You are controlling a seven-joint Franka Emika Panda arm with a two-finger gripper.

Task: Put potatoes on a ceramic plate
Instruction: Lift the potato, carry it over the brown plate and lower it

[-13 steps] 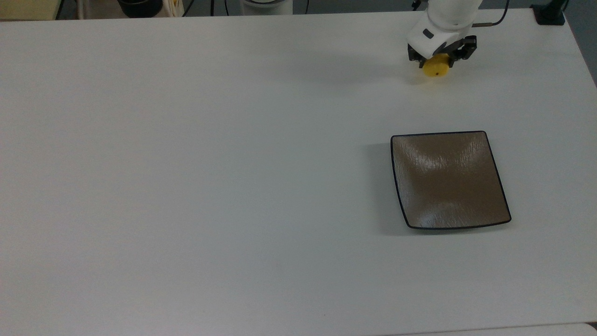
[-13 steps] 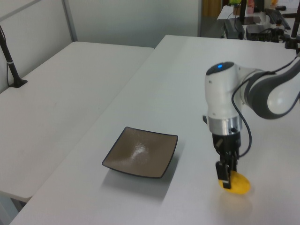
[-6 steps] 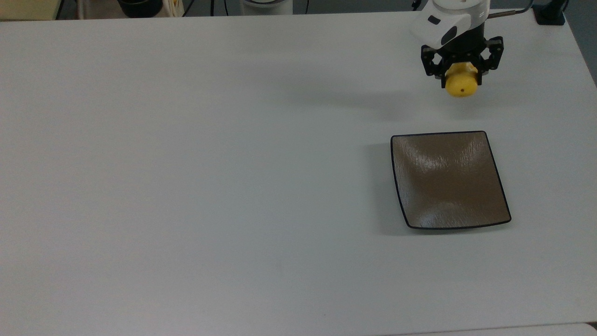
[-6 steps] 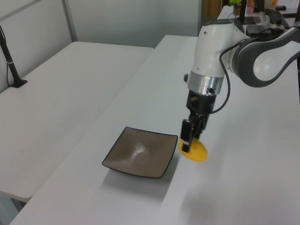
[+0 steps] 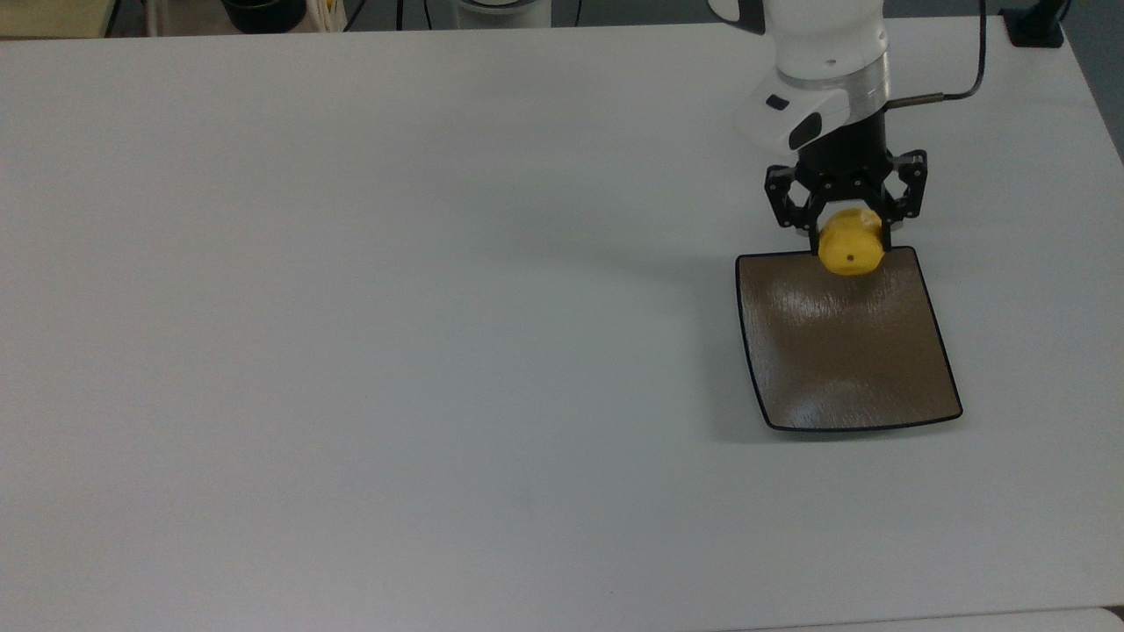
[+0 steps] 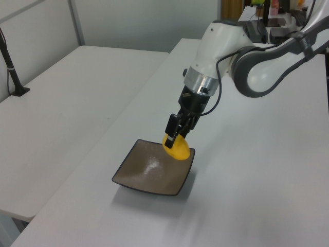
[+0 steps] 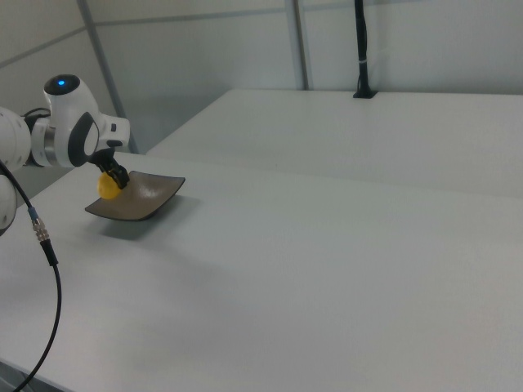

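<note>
Over the top edge of your plate in the top view, the claw is pinching the potato above the dish, not resting on it. Nothing's lying in the plate. The potato's dark-spotted end faces the top view's camera; in the left view its long axis tilts down toward the left view's right.

No legible text, label or number anywhere.
</note>
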